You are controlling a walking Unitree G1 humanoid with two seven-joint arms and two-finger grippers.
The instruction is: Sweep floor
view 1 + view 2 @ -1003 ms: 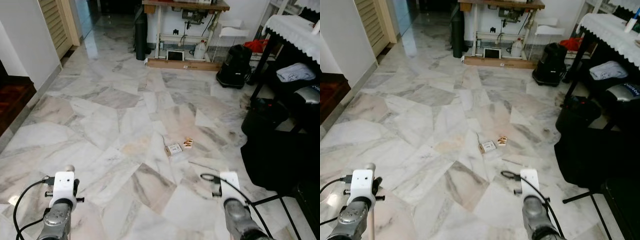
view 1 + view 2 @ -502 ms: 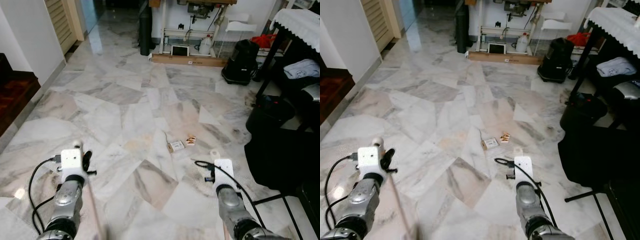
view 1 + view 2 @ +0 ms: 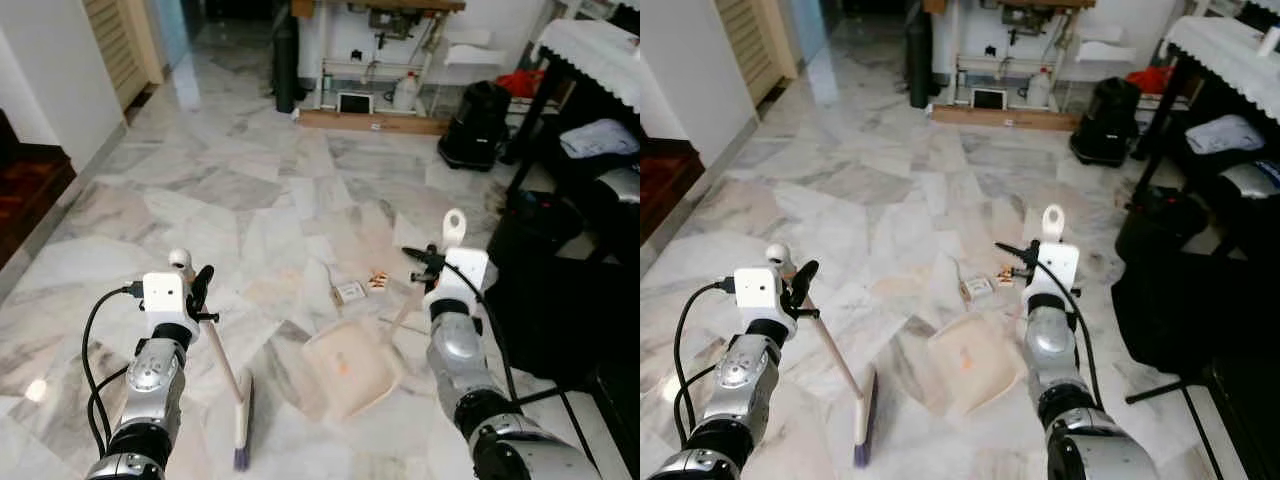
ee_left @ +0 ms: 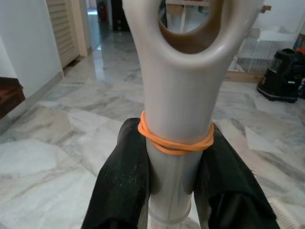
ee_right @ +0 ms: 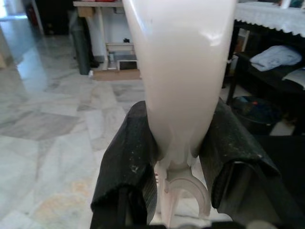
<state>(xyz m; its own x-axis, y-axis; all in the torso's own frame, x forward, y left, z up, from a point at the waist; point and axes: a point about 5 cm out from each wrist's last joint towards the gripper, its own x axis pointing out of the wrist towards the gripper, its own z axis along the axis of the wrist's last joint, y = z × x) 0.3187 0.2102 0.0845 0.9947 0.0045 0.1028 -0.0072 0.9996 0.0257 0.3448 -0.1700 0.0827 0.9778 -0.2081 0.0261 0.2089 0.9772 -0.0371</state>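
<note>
Looking down, you see the left claw (image 3: 186, 290) clenched on the broom (image 3: 226, 378) handle, an orange band (image 4: 175, 143) just above its fingers (image 4: 122, 183); the bristle head rests on the marble floor (image 3: 200, 200). Your right claw (image 3: 440, 262) grips the dustpan (image 3: 348, 368) handle, the pan flat on the floor just beside the broom head. Scraps (image 3: 360, 289) lie near the pan's far edge.

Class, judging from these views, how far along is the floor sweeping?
Done: the left gripper holds the broom, and the right gripper holds the dustpan, both lowered to the marble floor. In hand: lining them up short of the litter. Left: the scraps still lie beyond the pan, which has only a small orange piece in it, so the sweeping itself remains.
</note>
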